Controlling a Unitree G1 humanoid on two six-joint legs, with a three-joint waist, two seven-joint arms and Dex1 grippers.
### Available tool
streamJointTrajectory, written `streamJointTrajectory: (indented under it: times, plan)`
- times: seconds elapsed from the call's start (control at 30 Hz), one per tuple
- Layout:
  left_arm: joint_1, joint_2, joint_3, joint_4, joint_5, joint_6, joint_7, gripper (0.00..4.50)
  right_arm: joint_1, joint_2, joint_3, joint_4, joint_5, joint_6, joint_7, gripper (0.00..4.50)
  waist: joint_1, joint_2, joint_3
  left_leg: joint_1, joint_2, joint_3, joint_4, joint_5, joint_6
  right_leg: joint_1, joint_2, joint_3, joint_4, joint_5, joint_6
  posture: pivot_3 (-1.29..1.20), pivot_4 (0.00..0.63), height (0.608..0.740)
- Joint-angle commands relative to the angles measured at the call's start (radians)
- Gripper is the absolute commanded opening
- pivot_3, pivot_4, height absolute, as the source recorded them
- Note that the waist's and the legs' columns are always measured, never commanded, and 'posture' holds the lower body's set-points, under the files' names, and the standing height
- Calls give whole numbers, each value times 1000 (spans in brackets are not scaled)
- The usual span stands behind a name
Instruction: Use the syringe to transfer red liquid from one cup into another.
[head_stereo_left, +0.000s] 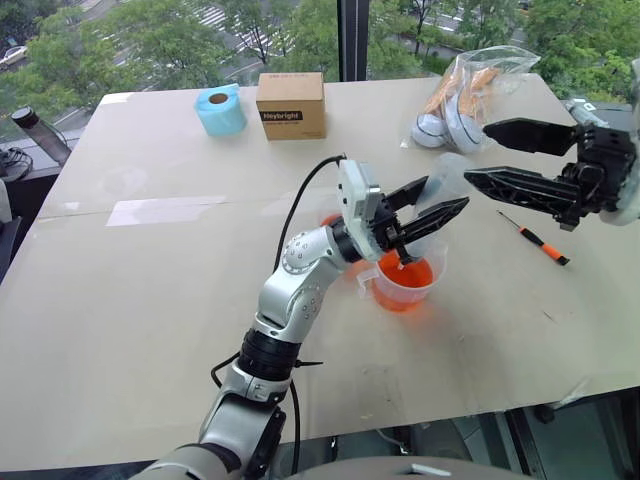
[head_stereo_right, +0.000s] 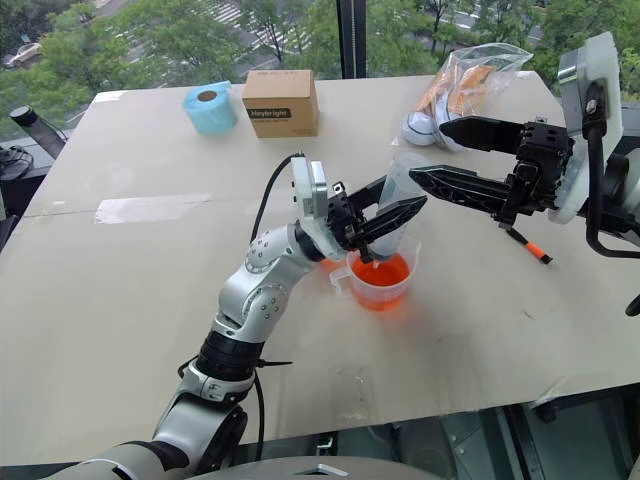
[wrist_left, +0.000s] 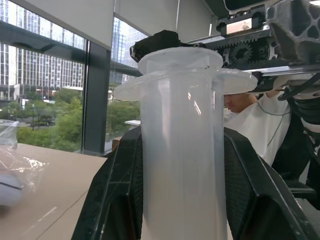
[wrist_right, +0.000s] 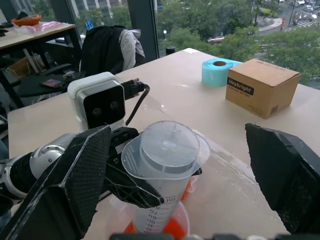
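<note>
Clamping the syringe (wrist_right: 162, 165) by its thick clear barrel, the left pincer (head_stereo_left: 425, 222) has its two black, ribbed fingers pressed against the smooth plastic on either side. The barrel is a frosted, translucent cylinder with a broad round flange at its top and printed graduations down its side; it stands nearly upright, its lower end down in the measuring cup (head_stereo_left: 405, 280). That cup is clear plastic, wide-mouthed, with a handle, and it holds translucent orange-red liquid (head_stereo_right: 380, 275) that glows against the matte beige table (head_stereo_left: 150, 280).

The right pincer (head_stereo_left: 500, 158) hangs above and to the right of the syringe with its long, tapered, lattice-textured black fingers spread wide apart, holding nothing; from its wrist view the fingers flank the syringe's flange without touching it.

On the table beyond lie a thin screwdriver (head_stereo_left: 535, 238) with an orange-and-black handle, a crinkled clear plastic bag (head_stereo_left: 465, 95), a brown cardboard box (head_stereo_left: 290, 104) and a pale blue roll of tape (head_stereo_left: 220, 109).
</note>
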Motion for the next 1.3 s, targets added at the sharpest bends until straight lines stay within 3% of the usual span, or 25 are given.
streamJointTrajectory:
  times: [0.03, 0.67, 0.77, 0.97, 1.0, 1.17, 1.3]
  plan:
    - [14, -22, -18, 4, 43, -63, -6, 1409, -34, -21, -4, 3, -19, -12, 19, 4500, 0, 0, 0, 0, 0, 0, 0, 0, 0, 0, -1, 0, 0, 0, 0, 0, 150, 740]
    - [79, -26, -26, 15, 99, -99, -12, 1409, -37, -7, 30, 5, 10, 56, -27, 4500, 0, 0, 0, 0, 0, 0, 0, -2, 3, 0, -4, -1, 0, 0, 0, 0, 150, 740]
    - [83, -25, -28, 14, 101, -98, -16, 1409, -36, 7, 43, 10, 30, 72, -40, 3228, 0, 0, 0, 0, 0, 0, 0, -2, 3, 0, -4, -1, 0, 0, 0, 0, 150, 740]
    - [84, -25, -27, 10, 99, -94, -19, 1409, -25, 28, 69, 2, 15, 85, -45, 154, 0, 0, 0, 0, 0, 0, 0, -2, 3, 0, -4, -1, 0, 0, 0, 0, 150, 740]
    - [85, -25, -27, 11, 100, -95, -18, 1409, -21, 26, 71, -2, 12, 87, -41, 59, 0, 0, 0, 0, 0, 0, 0, -2, 3, 0, -4, -1, 0, 0, 0, 0, 150, 740]
    - [88, -27, -31, 11, 105, -98, -17, 1409, -7, 25, 69, -10, 21, 93, -25, 59, 0, 0, 0, 0, 0, 0, 0, -2, 4, 0, -4, -1, 0, 0, 0, 0, 150, 740]
    - [91, -28, -34, 5, 107, -97, -16, 1409, -2, 23, 55, 3, 44, 104, -34, 1364, 0, 0, 0, 0, 0, 0, 0, -2, 4, 0, -4, -1, 0, 0, 0, 0, 150, 740]
